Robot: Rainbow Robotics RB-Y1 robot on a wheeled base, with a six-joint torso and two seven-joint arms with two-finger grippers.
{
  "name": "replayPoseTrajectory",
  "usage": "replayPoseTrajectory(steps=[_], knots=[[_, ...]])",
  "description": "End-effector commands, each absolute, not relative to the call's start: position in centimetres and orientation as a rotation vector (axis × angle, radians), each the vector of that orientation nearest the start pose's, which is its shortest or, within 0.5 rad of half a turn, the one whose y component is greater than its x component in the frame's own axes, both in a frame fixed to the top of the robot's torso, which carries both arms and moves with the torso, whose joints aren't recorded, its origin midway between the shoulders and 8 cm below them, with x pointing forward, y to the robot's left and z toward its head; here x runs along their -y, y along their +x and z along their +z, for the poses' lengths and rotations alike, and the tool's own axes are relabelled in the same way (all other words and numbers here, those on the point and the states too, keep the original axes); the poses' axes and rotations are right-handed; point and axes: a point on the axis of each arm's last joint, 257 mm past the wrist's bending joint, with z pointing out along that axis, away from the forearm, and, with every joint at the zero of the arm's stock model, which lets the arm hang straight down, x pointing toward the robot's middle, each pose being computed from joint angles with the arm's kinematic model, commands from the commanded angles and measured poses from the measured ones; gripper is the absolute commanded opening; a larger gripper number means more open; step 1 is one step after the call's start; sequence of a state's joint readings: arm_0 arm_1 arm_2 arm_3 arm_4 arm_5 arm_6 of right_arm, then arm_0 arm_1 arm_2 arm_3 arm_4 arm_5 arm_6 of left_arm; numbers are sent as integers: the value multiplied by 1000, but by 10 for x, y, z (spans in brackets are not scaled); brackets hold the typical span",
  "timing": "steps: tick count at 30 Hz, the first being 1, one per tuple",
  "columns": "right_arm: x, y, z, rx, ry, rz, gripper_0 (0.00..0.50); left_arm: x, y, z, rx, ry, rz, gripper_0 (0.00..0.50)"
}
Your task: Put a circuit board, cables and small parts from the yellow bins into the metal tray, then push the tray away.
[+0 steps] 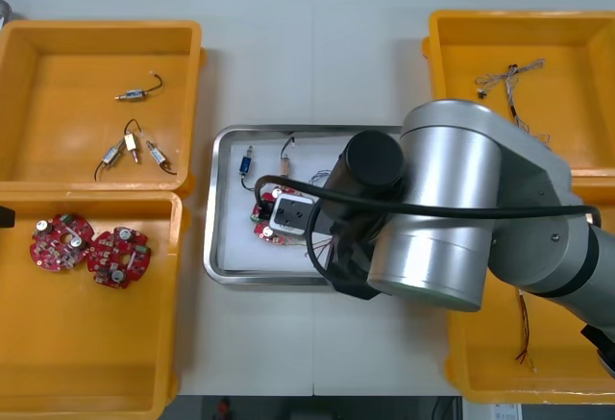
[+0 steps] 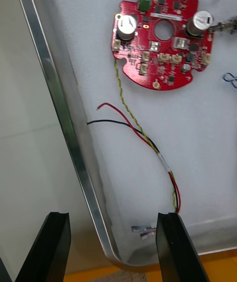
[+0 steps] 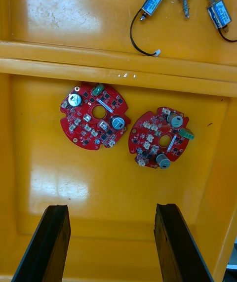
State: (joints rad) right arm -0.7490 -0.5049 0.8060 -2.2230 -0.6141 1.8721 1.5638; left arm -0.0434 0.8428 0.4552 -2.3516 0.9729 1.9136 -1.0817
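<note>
Red circuit board (image 2: 160, 37) and red-and-yellow cable (image 2: 148, 140) lie in the metal tray (image 2: 66, 114).
Right jaws hang apart over the tray's rim; left jaws, apart, hover over the 8 o'clock yellow bin (image 3: 49, 188).

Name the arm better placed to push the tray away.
Right, probably: the right arm is over the metal tray, jaws open astride its rim. The left jaws hang open over circuit boards in a yellow bin.

Bright overhead glare on yellow bin (image 3: 64, 10)
</note>
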Motion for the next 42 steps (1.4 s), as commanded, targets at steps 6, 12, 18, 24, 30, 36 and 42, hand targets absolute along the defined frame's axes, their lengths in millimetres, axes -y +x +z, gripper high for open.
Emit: replayPoseTrajectory(steps=[6,12,18,24,30,36,42], knots=[[7,353,-233,-1978,-1808,-265,500,-391,336,-131,-2619,-79,89,500],[-5,353,-257,-1969,-1834,-259,500,-391,336,-131,-2619,-79,89,500],[-9,349,-272,-2001,-1851,-255,500,-391,336,-131,-2619,-79,89,500],[-10,346,-283,-1990,-1873,-278,500,-391,336,-131,-2619,-79,89,500],[-7,343,-294,-1985,-1892,-306,500,-391,336,-131,-2619,-79,89,500],[-8,346,-303,-1956,-1898,-342,500,-391,336,-131,-2619,-79,89,500],[-8,350,-306,-1952,-1889,-347,500,-391,336,-131,-2619,-79,89,500]])
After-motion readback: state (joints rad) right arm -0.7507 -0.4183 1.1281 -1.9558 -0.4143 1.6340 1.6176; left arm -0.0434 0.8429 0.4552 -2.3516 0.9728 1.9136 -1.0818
